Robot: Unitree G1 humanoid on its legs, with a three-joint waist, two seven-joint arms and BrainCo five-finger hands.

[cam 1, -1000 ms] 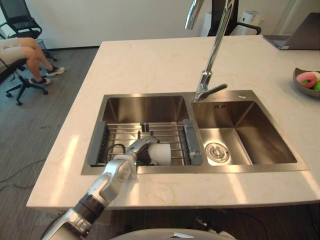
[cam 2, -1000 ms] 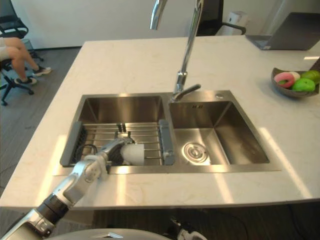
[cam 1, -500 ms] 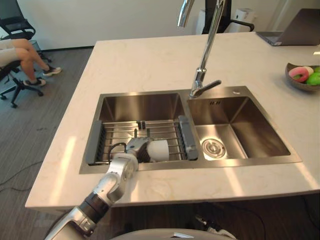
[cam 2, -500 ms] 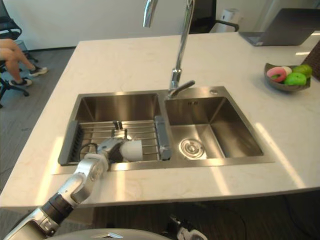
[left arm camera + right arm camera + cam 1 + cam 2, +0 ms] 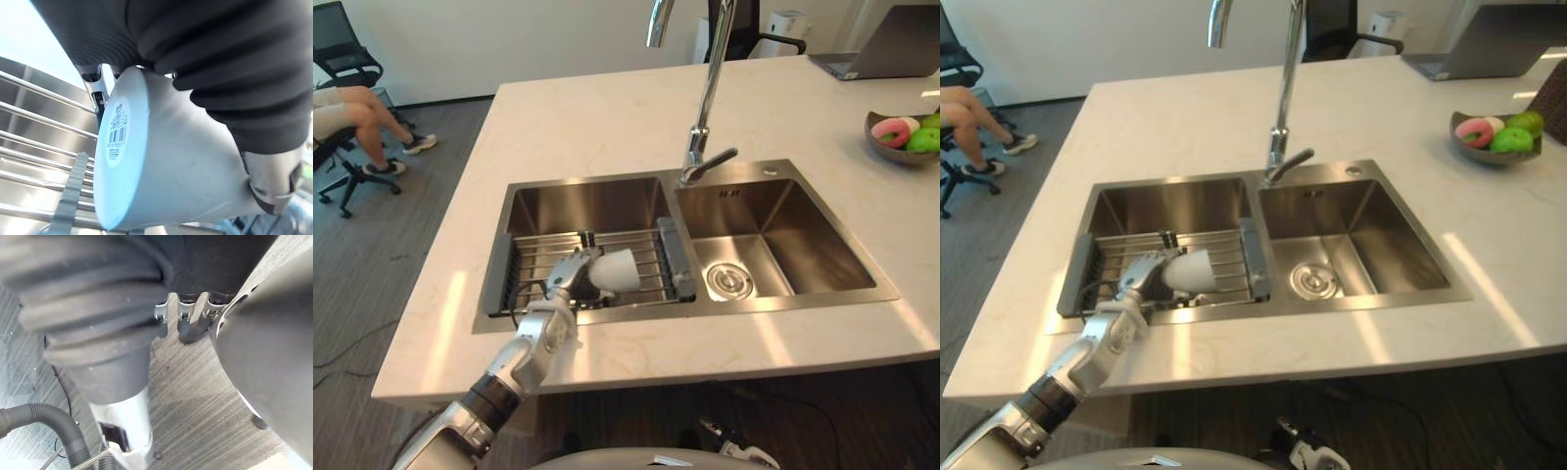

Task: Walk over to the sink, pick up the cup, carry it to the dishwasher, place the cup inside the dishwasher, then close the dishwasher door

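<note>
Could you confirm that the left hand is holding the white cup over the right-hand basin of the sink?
Not quite: the left hand is holding the white cup over the left-hand basin, above its wire rack, as the left eye view shows.

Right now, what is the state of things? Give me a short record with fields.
cup: white, on its side over the rack
left hand: fingers curled round the cup
right hand: low, over the floor
rack: wire, across the sink's left basin
counter: fruit bowl and laptop at the far right
person: seated, far left
stage: cup grasped, not yet carried off
</note>
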